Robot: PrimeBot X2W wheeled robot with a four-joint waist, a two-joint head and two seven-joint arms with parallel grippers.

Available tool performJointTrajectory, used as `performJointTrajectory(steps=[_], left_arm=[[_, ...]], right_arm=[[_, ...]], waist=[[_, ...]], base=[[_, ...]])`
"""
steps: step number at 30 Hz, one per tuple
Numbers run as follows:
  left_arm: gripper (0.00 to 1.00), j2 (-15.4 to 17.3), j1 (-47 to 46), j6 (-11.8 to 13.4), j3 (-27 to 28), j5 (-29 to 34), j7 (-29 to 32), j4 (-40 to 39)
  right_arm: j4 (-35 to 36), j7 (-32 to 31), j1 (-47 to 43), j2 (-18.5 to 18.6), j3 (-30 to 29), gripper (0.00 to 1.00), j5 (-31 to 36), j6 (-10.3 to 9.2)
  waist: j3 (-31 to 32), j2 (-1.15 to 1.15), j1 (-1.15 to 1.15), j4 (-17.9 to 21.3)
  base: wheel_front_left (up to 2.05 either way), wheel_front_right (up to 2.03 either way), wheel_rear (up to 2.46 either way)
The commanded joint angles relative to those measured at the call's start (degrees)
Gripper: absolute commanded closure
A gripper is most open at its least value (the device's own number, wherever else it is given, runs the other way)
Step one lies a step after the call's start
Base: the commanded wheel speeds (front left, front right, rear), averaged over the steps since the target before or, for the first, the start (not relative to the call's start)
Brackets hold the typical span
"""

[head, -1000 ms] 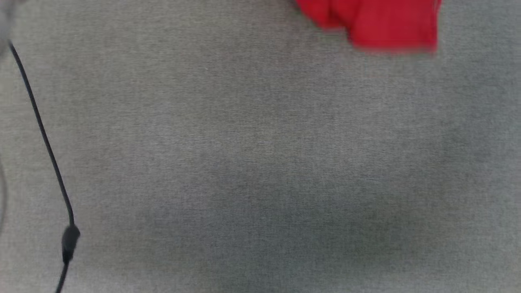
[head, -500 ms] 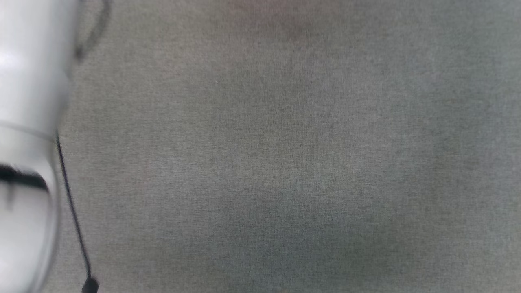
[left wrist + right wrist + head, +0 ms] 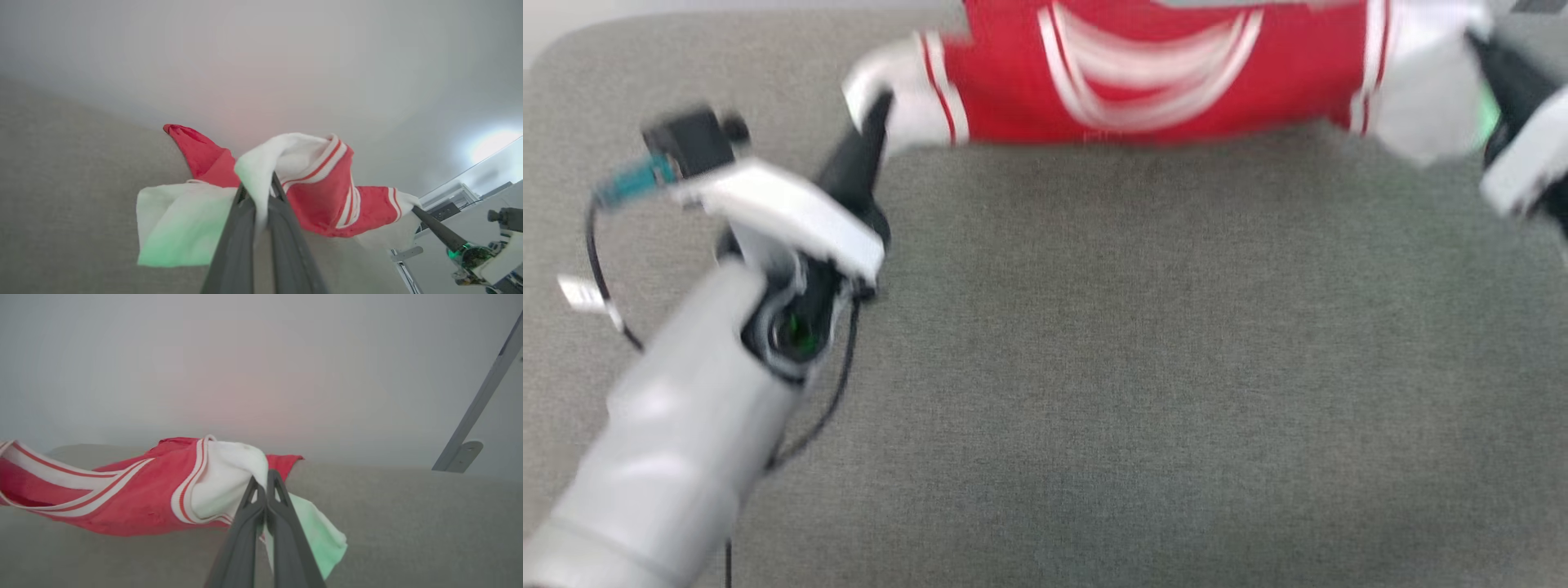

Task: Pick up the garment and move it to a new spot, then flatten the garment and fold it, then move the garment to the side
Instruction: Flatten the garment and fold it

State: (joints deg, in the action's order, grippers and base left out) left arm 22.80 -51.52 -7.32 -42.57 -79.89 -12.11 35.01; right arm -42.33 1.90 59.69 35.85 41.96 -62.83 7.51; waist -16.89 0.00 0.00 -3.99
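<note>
Red garment (image 3: 1160, 82) stretched between left hand (image 3: 261, 192) and right hand (image 3: 265, 477), both clamped tight on it

Red garment (image 3: 1298, 73), white sleeves, striped trim; stretched wide by sleeves, seemingly lifted.

Left hand (image 3: 879, 106) reaching forward, fingers pinched shut on the garment (image 3: 1160, 73), right hand (image 3: 1486, 53) likewise, arms spread apart

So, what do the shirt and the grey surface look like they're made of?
The shirt looks like soft matte knit cloth: it sags and folds limply where it hangs. The grey surface looks like woven upholstery fabric, with a fine heathered weave and no shine. The exact fibre of either can't be told.
</note>
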Motion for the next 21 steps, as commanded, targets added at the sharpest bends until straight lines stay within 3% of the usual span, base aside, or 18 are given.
performJointTrajectory(steps=[1, 11, 21], left_arm=[[1.0, 1.0, 3.1, -0.3, -0.4, -1.3, -0.6, -2.7], [1.0, 9.7, 23.8, -0.3, -5.1, -2.1, -2.8, -18.1], [1.0, 13.7, 36.7, -0.3, -4.2, 0.6, -3.2, -26.2]], right_arm=[[2.0, -0.5, -3.7, 1.0, 0.1, 1.0, -1.4, -0.03], [14.1, -5.9, -24.2, 7.7, 0.4, 1.0, -7.3, -0.03], [25.8, -10.0, -41.0, 15.3, -1.8, 1.0, -10.7, -0.03]], waist=[[1.5, 0.0, 0.0, -0.1], [4.7, 0.0, 0.0, 0.8], [6.3, 0.0, 0.0, 0.0]], base=[[0.0, 0.0, 0.0], [0.0, 0.0, 0.0], [0.0, 0.0, 0.0]])
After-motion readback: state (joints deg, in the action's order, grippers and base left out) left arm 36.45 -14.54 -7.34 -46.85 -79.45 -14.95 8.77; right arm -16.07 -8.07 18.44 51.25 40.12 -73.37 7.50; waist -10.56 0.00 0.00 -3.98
